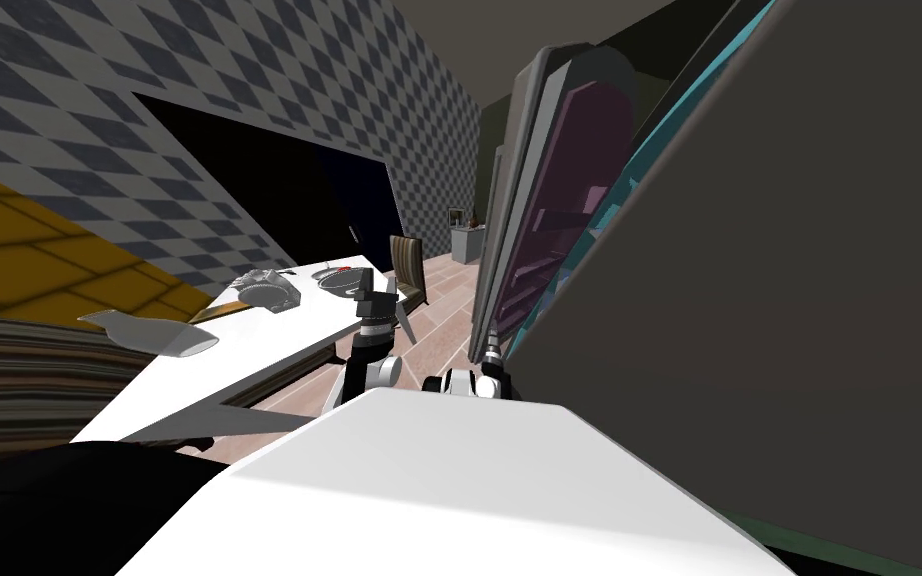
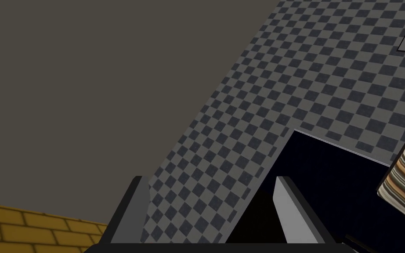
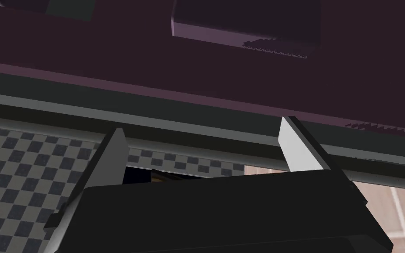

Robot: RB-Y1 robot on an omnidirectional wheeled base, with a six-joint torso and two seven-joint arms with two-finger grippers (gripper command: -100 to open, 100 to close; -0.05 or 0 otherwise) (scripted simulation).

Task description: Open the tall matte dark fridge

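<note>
Table: white table (image 1: 249, 350) at far left of head view, w/ clutter on its far end; not part of the job.
Left arm: raised betw. the table's fridge-side edge and the fridge. left gripper (image 2: 209, 180) released, fingers spread, grasping nothing.
Door: fridge door (image 1: 524, 180), dark grey outside, stands swung away from the cabinet; its purple inner lining (image 3: 109, 52) and a door bin (image 3: 241, 30) face the right wrist cam.
Right arm: right gripper (image 3: 202, 126) low down at the door's free side. Fingers apart, not clenched. The grey-green door edge (image 3: 43, 103) runs crosswise just past the fingertips, not betw. them; contact can't be told.
Cabinet: fridge body (image 1: 769, 250), tall and dark w/ a teal rim, takes up the right of head view, close by the robot.
Progress: judged partly done. Seal broken, gap wide enough to show the door's inside.
Left to do: prob. swing the door wider; how wide it must go isn't shown.
</note>
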